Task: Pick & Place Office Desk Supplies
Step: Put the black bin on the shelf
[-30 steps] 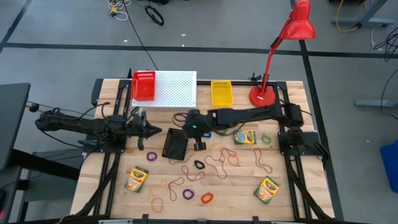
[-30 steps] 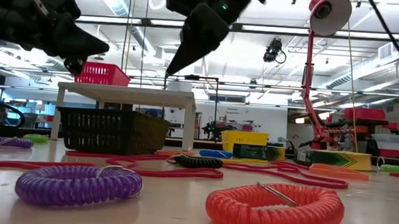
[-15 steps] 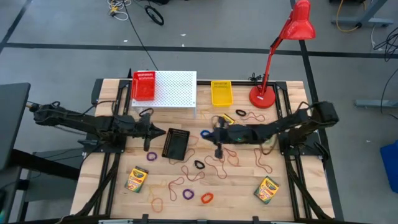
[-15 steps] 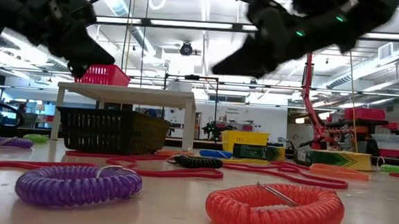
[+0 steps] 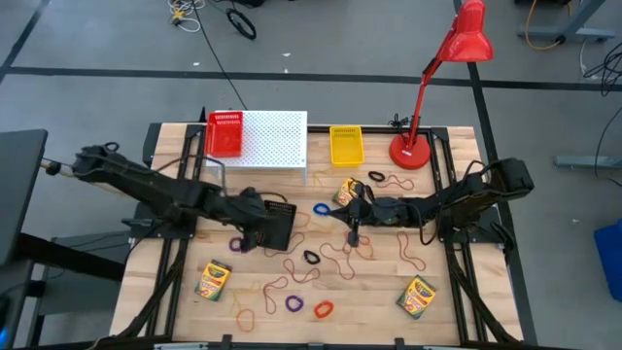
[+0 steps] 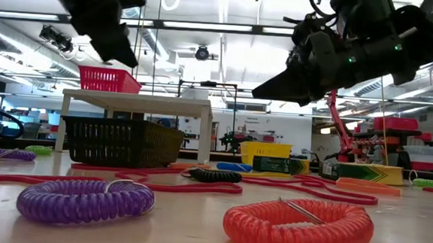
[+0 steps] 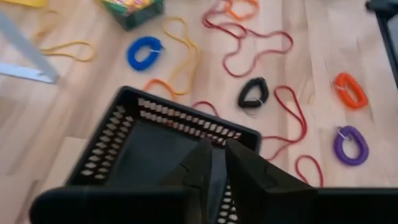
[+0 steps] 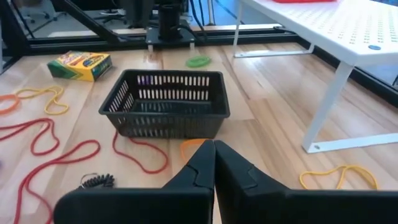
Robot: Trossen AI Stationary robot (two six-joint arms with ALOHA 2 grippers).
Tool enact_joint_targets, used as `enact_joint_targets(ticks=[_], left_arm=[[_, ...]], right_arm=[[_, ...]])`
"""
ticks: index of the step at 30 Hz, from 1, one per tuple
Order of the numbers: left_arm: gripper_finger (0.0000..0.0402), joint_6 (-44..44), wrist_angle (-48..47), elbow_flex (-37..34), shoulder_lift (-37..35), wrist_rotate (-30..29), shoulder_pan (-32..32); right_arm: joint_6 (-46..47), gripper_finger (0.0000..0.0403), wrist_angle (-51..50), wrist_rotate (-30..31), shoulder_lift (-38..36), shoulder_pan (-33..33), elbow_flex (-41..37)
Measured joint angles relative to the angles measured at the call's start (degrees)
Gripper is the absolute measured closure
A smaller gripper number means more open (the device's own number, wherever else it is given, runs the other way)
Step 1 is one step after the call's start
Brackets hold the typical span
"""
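Swinging my left hand (image 5: 260,236) over the black mesh plastic basket (image 5: 277,222), fingers slightly apart, empty; right hand (image 5: 353,231), pressed together, has retreated.

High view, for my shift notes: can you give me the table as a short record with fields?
black basket: on the table, below the white stand
left gripper: over the basket's left edge, jaws slightly parted, empty
right gripper: above the red bands, jaws shut, empty
crayon boxes: one lower left, one lower right
coil loops: black, purple, orange, all outside the basket
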Motion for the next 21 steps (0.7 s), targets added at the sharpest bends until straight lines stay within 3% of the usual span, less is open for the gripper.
enact_joint_targets(ticks=[12, 21], left_arm=[[0.0265, -0.7, -14.7, 16.6, 20.7, 1.1, -6.6], [0.0236, -3.2, -16.3, 17.6, 27.4, 0.1, -8.1]], right_arm=[[-2.7, 0.0395, -0.1, 0.1, 0.0, 3.2, 0.0], [-4.1, 0.0392, -0.4, 0.1, 0.0, 4.1, 0.0]])
